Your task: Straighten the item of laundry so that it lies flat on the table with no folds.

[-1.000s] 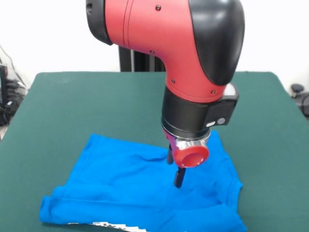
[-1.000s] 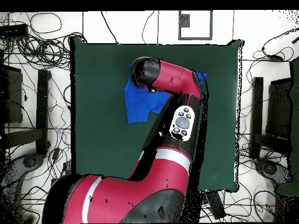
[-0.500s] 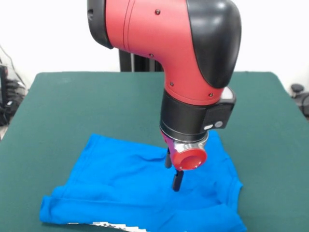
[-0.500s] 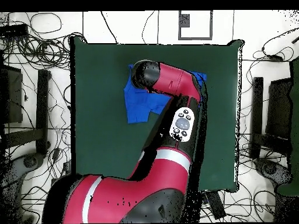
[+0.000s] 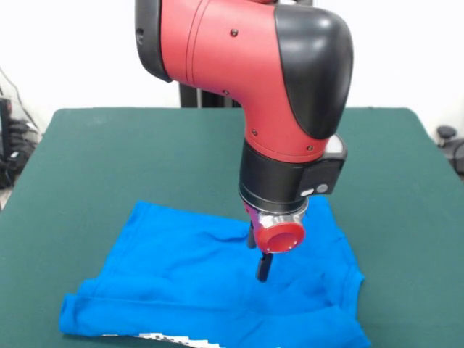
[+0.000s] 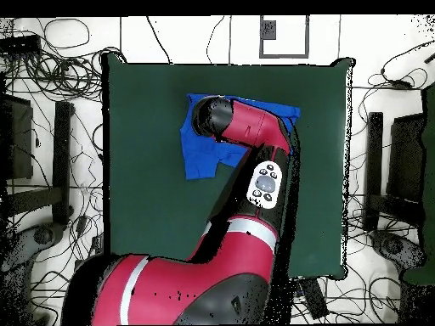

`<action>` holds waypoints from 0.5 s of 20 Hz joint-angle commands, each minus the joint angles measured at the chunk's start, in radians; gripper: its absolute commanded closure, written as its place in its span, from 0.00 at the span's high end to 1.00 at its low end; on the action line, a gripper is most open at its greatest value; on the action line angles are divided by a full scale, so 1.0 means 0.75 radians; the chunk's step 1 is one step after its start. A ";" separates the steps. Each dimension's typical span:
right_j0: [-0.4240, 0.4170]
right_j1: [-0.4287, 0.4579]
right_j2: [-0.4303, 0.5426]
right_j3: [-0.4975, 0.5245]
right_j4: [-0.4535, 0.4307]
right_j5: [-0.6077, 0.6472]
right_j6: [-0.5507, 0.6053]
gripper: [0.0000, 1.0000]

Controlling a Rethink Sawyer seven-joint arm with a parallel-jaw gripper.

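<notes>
Claw over T-shirt (rumpled).

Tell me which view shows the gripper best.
The front view: the gripper shows below the red wrist, its dark fingers pointing down at the blue T-shirt. In the overhead view the arm covers it entirely; only shirt edges show around the arm.

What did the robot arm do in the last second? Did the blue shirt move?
The arm drifted a little to the left in the front view, and the gripper went with it, staying low over the T-shirt. In the overhead view the arm's end slid slightly toward the bottom of the picture. Nothing was grabbed or let go. The shirt kept its shape, folds and all, with the printed strip still peeking out at its near edge.
</notes>
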 commanded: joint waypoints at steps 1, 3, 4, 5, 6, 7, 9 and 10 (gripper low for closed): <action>0.054 -0.003 0.176 0.171 0.022 -0.027 0.106 1.00; 0.057 0.001 0.170 0.159 0.023 -0.019 0.115 1.00; 0.060 0.003 0.166 0.153 0.023 -0.016 0.119 1.00; 0.061 0.004 0.163 0.149 0.023 -0.012 0.121 1.00; 0.062 0.006 0.162 0.144 0.024 -0.011 0.125 1.00; 0.063 0.008 0.160 0.139 0.024 -0.010 0.129 1.00; 0.065 0.014 0.155 0.126 0.025 -0.005 0.136 1.00; 0.068 0.016 0.152 0.120 0.025 -0.001 0.139 1.00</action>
